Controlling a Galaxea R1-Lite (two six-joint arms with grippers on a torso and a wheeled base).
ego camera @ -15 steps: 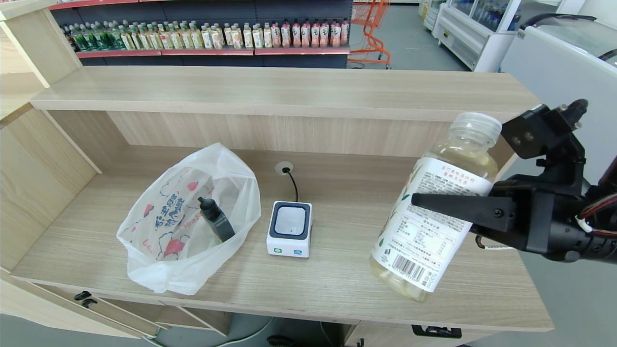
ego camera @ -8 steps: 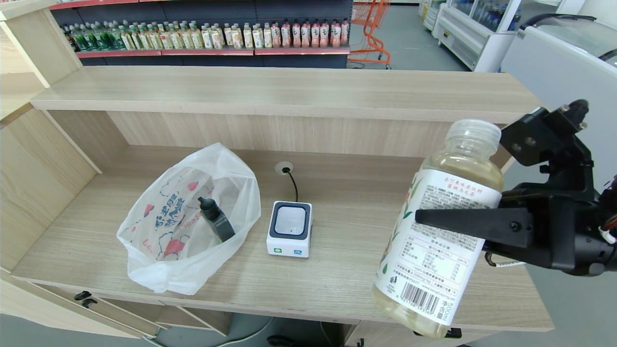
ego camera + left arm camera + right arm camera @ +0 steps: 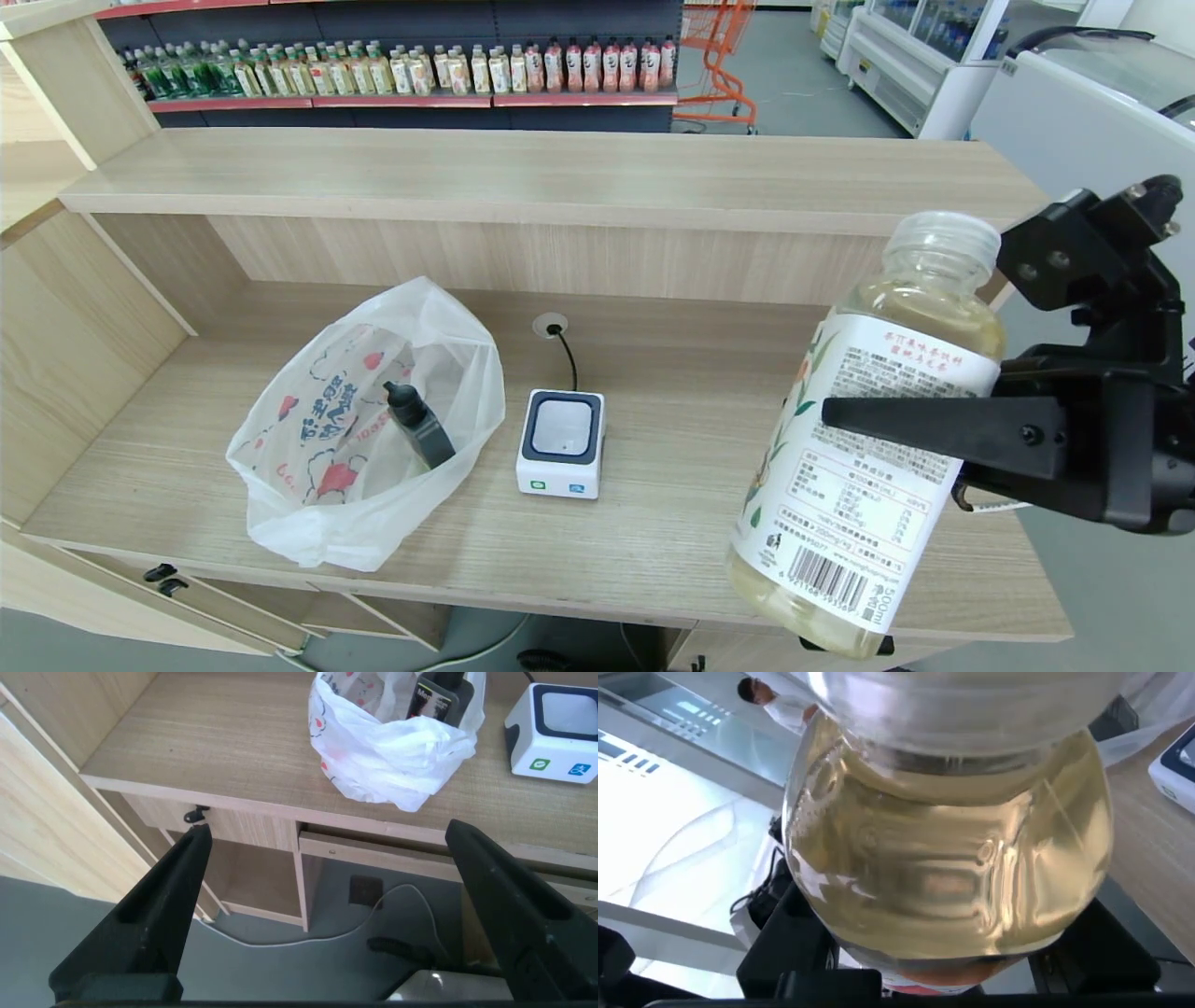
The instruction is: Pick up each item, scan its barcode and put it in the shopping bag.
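The right tool (image 3: 845, 415) is closed across the middle of the bottle (image 3: 859, 513). One dark finger lies over the white label, and the other is hidden behind the bottle. The bottle hangs in the air well to the right of the scanner (image 3: 561, 441) and nearer the robot, above the front right part of the table (image 3: 653, 551). It is tilted, with the clear cap (image 3: 943, 245) up and away and the base low and toward the robot.

Pale liquid fills it almost to the shoulder, so it is probably heavy for its size, and the liquid will likely slosh when the wrist turns. The wall looks like thin clear plastic, stiff enough to hold but liable to dent under a hard squeeze. The glossy label offers little friction, so a slow slide through the fingers seems the main risk.

The mid-body hold suits this, as it sits close to the weight and leaves the barcode (image 3: 831, 581) near the base uncovered. The barcode faces up toward the head camera, while the scanner's window looks upward, so the bottle probably has to be rolled over before it will read.

The shopping bag (image 3: 308, 467) stands just left of the scanner with its mouth open and a dark bottle (image 3: 417, 425) inside. Its film is soft and will give no support.

The left tool (image 3: 322, 924) is spread wide and holds nothing. It hangs below the table's front edge, left of the scanner.
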